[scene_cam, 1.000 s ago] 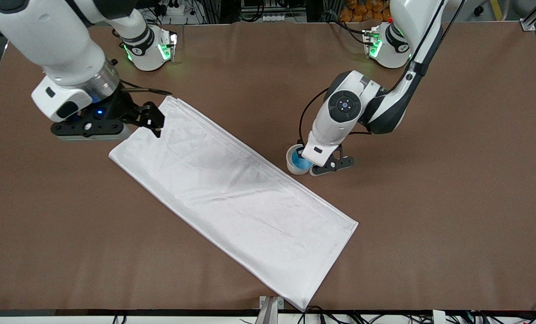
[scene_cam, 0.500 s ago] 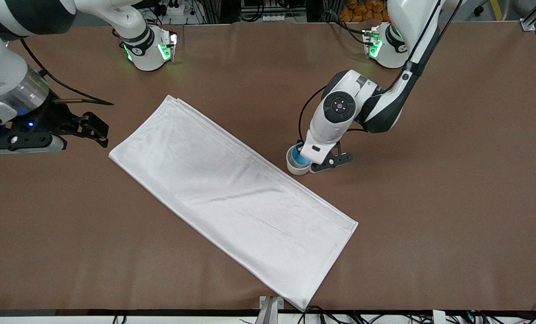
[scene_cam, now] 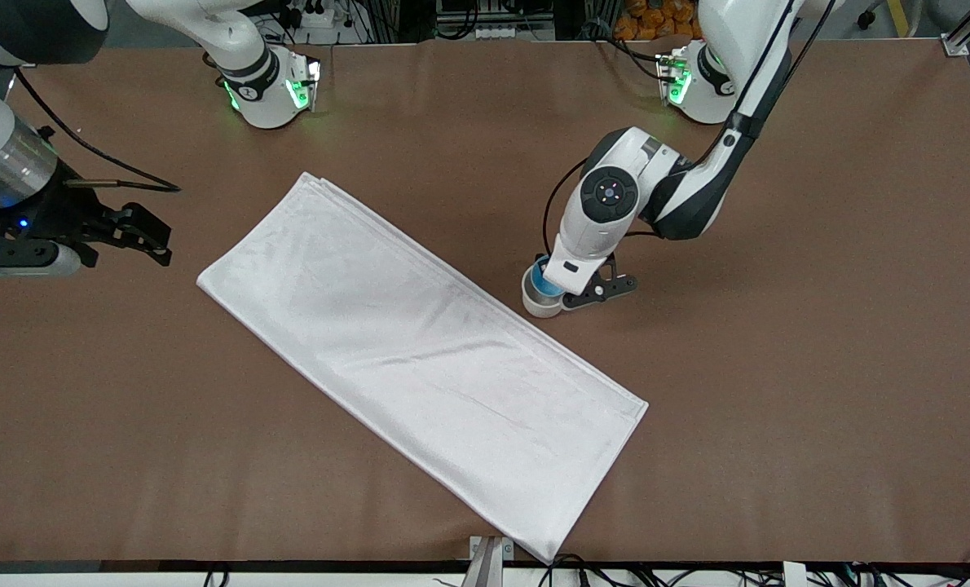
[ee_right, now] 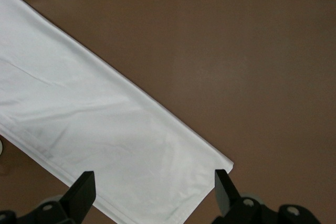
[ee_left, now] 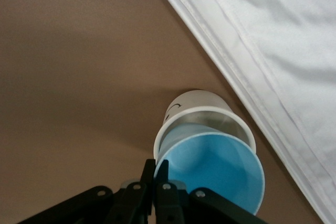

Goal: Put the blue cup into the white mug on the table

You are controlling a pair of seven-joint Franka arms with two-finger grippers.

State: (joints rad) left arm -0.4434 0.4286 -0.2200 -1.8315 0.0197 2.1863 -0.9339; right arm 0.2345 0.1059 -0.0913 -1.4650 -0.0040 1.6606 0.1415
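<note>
**Blue cup held in the mouth of the white mug**

Table (scene_cam: 819,326): matte brown surface spanning the whole front view. Long white folded cloth (scene_cam: 420,359): laid diagonally across the middle, one end near the front edge, the other toward the right arm's end.

Right gripper (scene_cam: 138,235): over bare table at the right arm's end, just off the cloth's corner, waiting; fingers (ee_right: 84,192) spread wide in the right wrist view, nothing between them.

Left gripper (scene_cam: 595,289): low over the table beside the cloth's long edge, fingers pressed together on the rim of the blue cup (ee_left: 212,169).

White mug (ee_left: 197,109): upright on the table, just beside the cloth's edge without touching it, a dark mark showing on its outer wall.

Blue cup: tilted, lower part inside the mug's mouth, rim raised above the mug's rim and leaning toward the left gripper; seated depth hidden.
</note>
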